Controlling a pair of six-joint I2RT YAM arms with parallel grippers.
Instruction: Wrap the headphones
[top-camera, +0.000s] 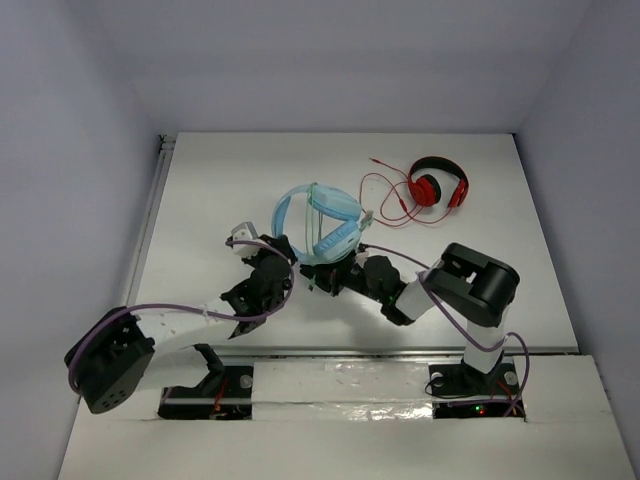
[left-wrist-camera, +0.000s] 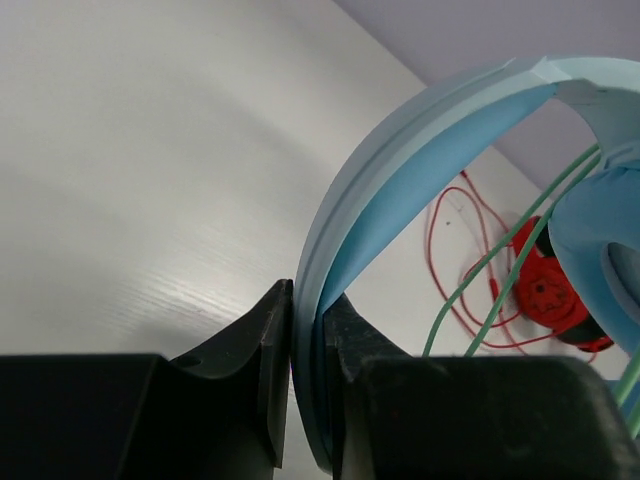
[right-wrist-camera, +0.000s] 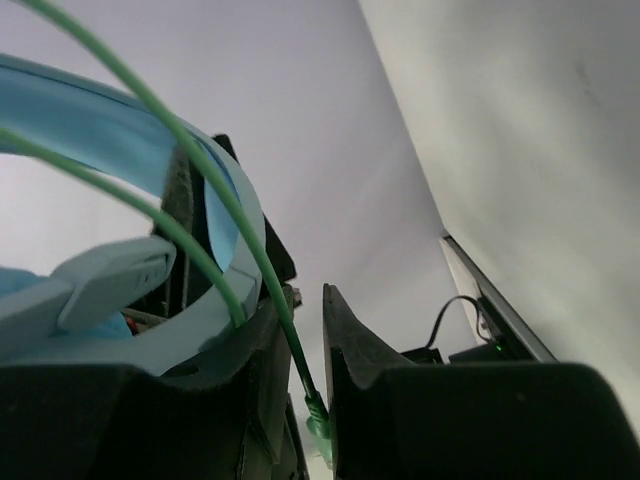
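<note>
The light blue headphones (top-camera: 318, 225) are held up off the table at its middle. My left gripper (top-camera: 284, 246) is shut on the blue headband (left-wrist-camera: 400, 190), which is pinched between the two black fingers (left-wrist-camera: 262, 340). Pale green cable (left-wrist-camera: 500, 270) runs in strands across the headband and earcups. My right gripper (top-camera: 334, 274) sits just below the earcups with its jaws a little apart. The cable's end (right-wrist-camera: 290, 340) and its plug (right-wrist-camera: 318, 425) are held between its fingers (right-wrist-camera: 345, 330).
Red-and-black headphones (top-camera: 438, 183) lie at the back right with their red cable (top-camera: 385, 195) looped beside them. A raised rail (top-camera: 400, 352) runs along the table's near edge in front of the arm bases. Grey walls close in the back and sides.
</note>
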